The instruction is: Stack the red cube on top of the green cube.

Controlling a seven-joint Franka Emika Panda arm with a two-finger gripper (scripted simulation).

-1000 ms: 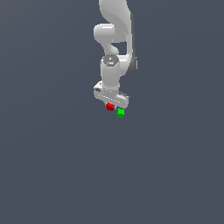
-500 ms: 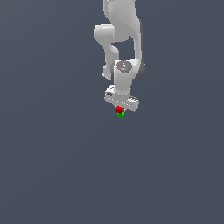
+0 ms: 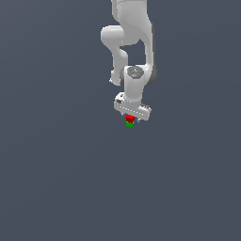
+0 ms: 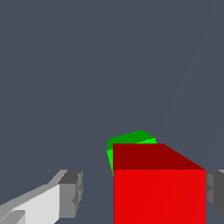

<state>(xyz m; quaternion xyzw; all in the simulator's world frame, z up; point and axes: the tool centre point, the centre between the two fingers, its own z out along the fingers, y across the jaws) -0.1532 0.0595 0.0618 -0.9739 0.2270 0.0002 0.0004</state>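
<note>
Red cube (image 3: 130, 117) directly above green cube (image 3: 129, 124), apparently resting on it; contact not resolvable in the exterior view. Pincer (image 3: 131, 114) of white arm (image 3: 133, 56) poised straight over the stack. In the wrist view, red cube (image 4: 159, 192) between the fingers (image 4: 70, 193), one finger clearly apart from it, pincer (image 4: 142, 194) released. Green cube (image 4: 130, 139) partly hidden behind red cube. Plain grey bench (image 3: 56, 179) beneath.
</note>
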